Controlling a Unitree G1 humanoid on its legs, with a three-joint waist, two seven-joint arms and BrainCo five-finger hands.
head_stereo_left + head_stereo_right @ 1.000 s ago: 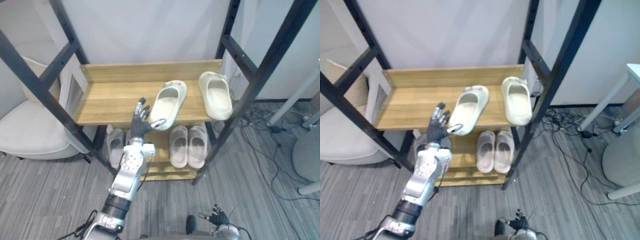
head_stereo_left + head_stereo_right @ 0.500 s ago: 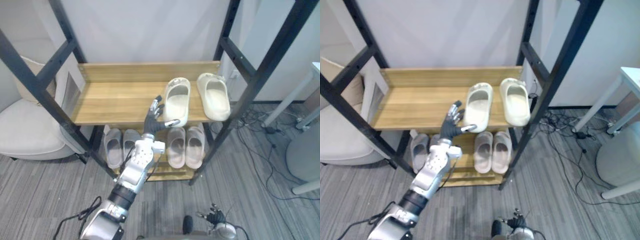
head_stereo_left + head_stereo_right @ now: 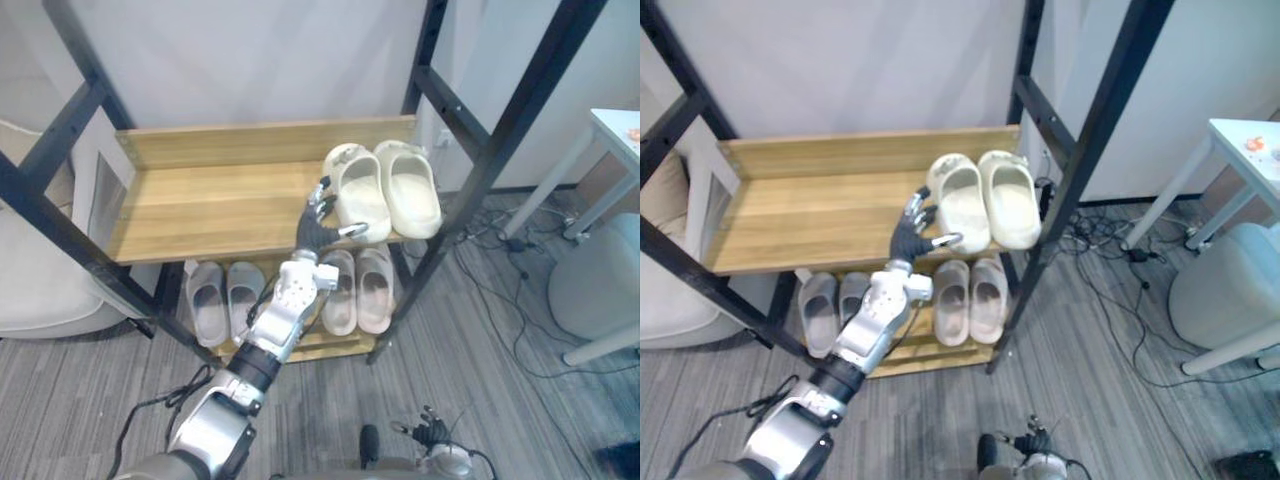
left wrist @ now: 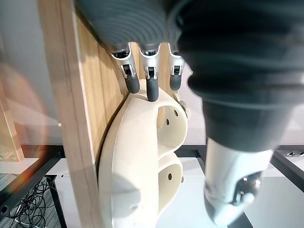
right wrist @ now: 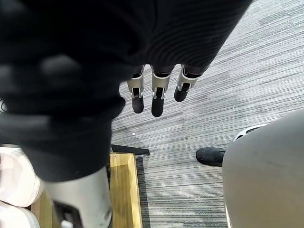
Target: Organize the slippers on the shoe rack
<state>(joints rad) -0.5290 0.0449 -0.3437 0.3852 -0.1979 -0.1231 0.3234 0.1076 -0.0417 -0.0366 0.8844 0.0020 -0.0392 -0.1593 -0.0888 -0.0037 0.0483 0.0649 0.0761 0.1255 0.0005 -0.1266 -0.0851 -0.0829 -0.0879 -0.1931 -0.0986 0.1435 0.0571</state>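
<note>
Slippers in cream sit as a pair at the right end of the wooden upper shelf (image 3: 200, 205) of the shoe rack (image 3: 497, 145). The left cream slipper (image 3: 360, 197) and the right cream slipper (image 3: 408, 187) lie side by side, close against each other, toes toward the back wall. The left hand (image 3: 318, 222) is raised at the shelf's front edge just beside the left cream slipper, spread with its fingers (image 4: 152, 84) straight. In the left wrist view their dark tips rest against that slipper's outer side, while the thumb (image 3: 350, 232) reaches out by the slipper's heel end, curled round nothing. On the lower shelf (image 3: 350, 345) stand two pairs of grey slippers, one pair (image 3: 205, 300) to the left of the arm and one (image 3: 375, 290) to its right. The right hand (image 5: 156, 97) hangs low over the grey floor (image 5: 228, 71), away from the upper shelf, fingers straight and relaxed, holding nothing.
</note>
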